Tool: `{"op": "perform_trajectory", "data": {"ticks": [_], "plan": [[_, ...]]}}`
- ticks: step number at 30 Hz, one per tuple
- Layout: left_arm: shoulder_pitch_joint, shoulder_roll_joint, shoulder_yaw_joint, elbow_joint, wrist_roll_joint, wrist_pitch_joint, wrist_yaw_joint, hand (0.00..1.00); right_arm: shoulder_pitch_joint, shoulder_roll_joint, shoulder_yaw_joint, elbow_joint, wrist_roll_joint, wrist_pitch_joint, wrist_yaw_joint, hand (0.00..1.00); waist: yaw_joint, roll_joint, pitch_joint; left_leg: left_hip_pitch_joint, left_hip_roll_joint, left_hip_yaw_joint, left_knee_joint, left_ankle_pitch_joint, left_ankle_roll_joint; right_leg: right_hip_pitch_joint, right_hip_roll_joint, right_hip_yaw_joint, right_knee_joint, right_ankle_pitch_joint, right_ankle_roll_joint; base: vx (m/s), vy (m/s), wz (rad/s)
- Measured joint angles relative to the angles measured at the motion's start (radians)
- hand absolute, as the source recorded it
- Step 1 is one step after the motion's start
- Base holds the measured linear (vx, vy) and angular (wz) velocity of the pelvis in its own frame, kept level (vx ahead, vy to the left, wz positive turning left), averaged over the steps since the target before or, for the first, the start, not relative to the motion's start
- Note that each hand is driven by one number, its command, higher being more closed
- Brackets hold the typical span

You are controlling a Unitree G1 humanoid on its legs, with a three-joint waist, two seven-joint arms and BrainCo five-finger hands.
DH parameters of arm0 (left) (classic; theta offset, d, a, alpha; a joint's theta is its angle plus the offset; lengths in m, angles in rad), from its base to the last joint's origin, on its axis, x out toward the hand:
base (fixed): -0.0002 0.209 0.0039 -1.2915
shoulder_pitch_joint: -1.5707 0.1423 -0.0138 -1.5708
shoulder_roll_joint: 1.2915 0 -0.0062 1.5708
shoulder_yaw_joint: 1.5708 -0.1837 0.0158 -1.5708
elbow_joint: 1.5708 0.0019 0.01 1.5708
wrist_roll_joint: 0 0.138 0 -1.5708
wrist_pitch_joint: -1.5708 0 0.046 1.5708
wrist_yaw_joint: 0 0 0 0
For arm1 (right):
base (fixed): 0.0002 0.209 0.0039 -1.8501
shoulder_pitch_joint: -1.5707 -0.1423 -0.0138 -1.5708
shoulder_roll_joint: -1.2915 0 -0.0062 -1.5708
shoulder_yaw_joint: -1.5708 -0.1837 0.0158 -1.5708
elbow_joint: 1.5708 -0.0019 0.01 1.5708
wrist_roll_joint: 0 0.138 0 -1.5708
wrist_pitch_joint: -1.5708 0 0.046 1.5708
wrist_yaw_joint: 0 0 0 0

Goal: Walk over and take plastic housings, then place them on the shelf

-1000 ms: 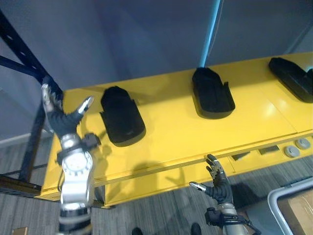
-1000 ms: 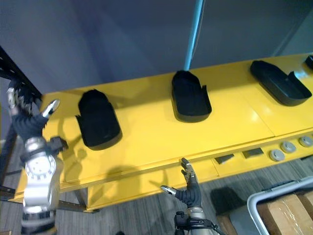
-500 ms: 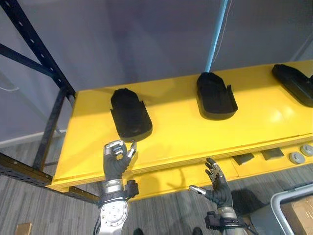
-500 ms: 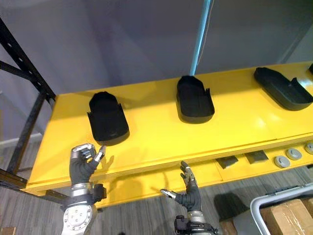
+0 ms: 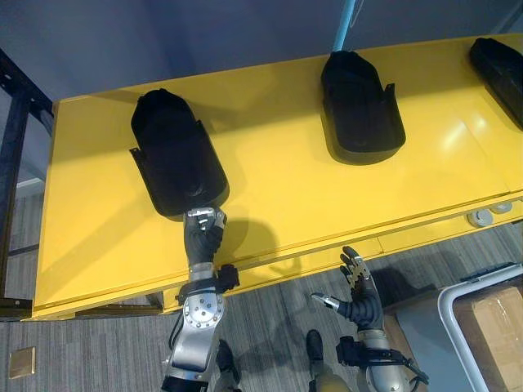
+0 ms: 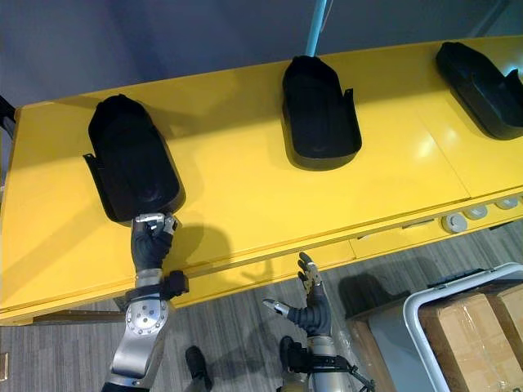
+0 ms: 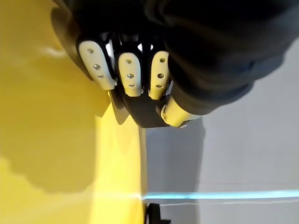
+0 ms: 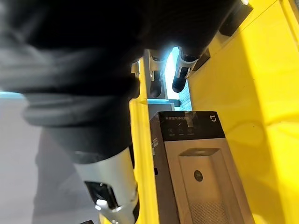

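Plastic housings, black and smooth, lie in a row on the yellow surface (image 5: pixel 278 196), well apart from each other. Each one is a long shell with a rounded far end and small tabs on its sides. The left housing (image 5: pixel 176 159) is nearest to the robot, the middle housing (image 5: pixel 359 102) lies below a light blue pole (image 5: pixel 347 20), and the third housing (image 6: pixel 482 77) is at the right edge.

The right eye view shows more of the third housing, and also a grey bin (image 6: pixel 425 314) on the floor with a cardboard box (image 6: pixel 482 327) in it. The left eye view shows a black frame (image 5: pixel 12 139) beside the left end of the surface. The right wrist view shows a printed carton (image 8: pixel 201 177) against the yellow.

The left hand (image 5: pixel 203 237) is at the near end of the left housing. Its fingers (image 7: pixel 128 70) are curled into a fist and seem to touch the edge of the shell. The right hand (image 5: pixel 358 300) hangs lower, in front of the surface and over the floor. Its fingers (image 5: pixel 353 265) are spread, the thumb stands apart, and it holds nothing.
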Motion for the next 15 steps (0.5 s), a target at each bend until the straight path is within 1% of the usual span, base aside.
{"op": "perform_trajectory", "data": {"ticks": [4, 8, 15], "plan": [[-0.032, 0.021, 0.016, 0.027, -0.009, -0.009, 0.010, 1.00, 0.000, 0.000, 0.003, 0.001, 0.001, 0.000, 0.000, 0.00, 0.000, -0.001, 0.010, 0.000, 0.000, 0.006, 0.000, -0.002, -0.002, -0.002, 0.000, 0.002, 0.000, 0.000, 0.000, -0.02, 0.043, -0.03], [-0.052, 0.030, 0.059, 0.051, -0.009, -0.014, 0.036, 1.00, 0.001, -0.001, 0.003, 0.007, 0.002, 0.000, 0.001, 0.00, -0.002, -0.002, 0.011, -0.001, 0.000, 0.008, 0.000, -0.002, -0.002, -0.006, 0.000, 0.006, 0.000, 0.000, 0.000, 0.00, 0.037, -0.02], [-0.070, 0.034, 0.115, 0.063, -0.009, -0.028, 0.054, 1.00, 0.001, -0.001, 0.003, 0.008, 0.003, -0.002, 0.007, 0.00, 0.000, -0.008, 0.014, -0.006, 0.000, 0.006, 0.000, -0.001, -0.001, -0.009, 0.001, 0.004, 0.001, 0.000, 0.000, 0.02, 0.037, 0.01]]}}
